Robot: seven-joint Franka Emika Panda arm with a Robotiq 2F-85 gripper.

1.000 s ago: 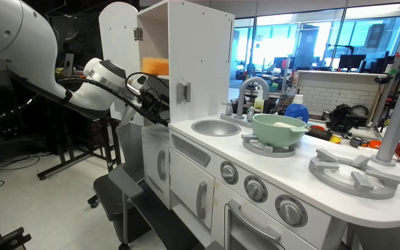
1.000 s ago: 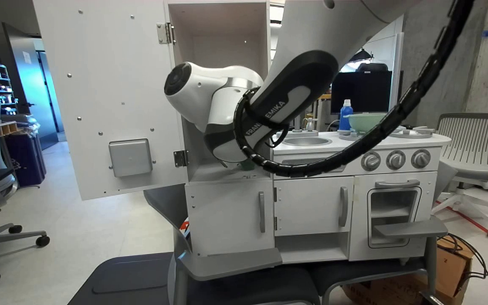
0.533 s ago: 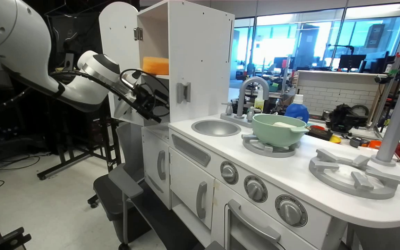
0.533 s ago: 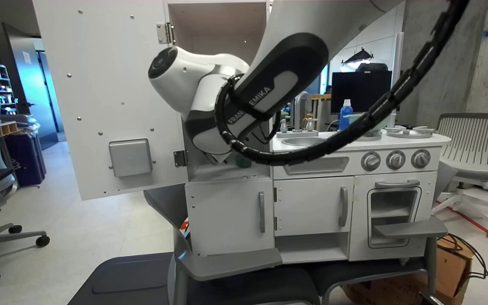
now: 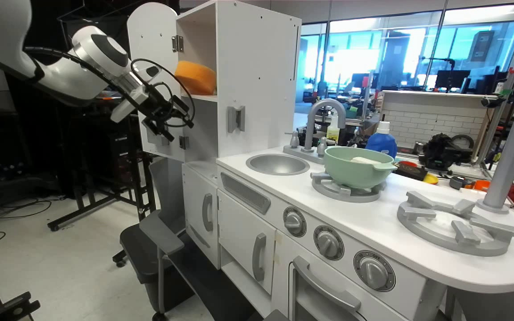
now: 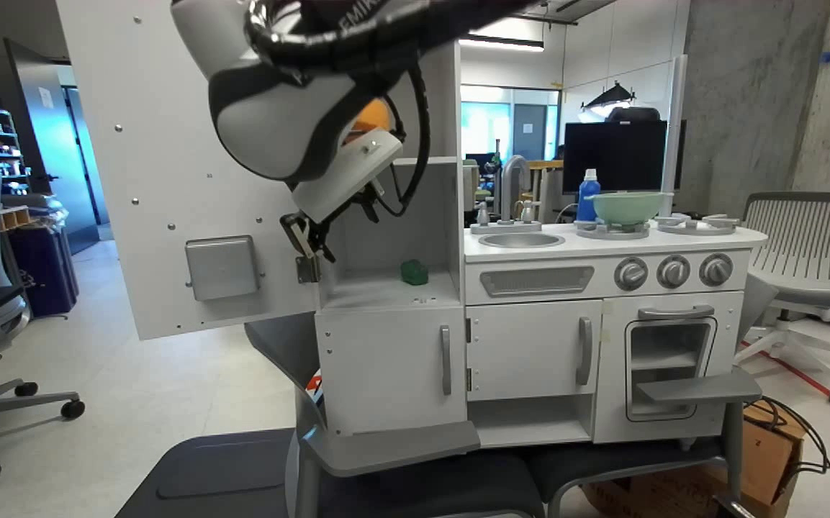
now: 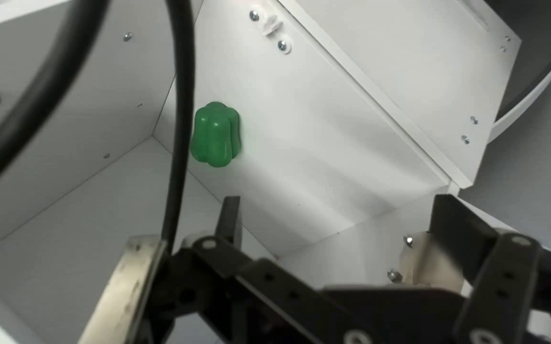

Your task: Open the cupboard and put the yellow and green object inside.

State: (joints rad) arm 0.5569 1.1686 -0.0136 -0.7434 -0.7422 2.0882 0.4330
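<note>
We read the fingers as spread apart, with nothing between them. Beyond, in the wrist view's upper left, the green pepper rests inside the open cupboard. We judge it light, stiff and slippery; we would grip across its ridged middle.

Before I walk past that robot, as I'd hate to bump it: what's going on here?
A robot arm is at a cupboard whose door stands open. Its gripper is open and holds nothing. A green object sits inside on the cupboard floor, and an orange thing is on the shelf above. Putting the green object away seems done.
</note>
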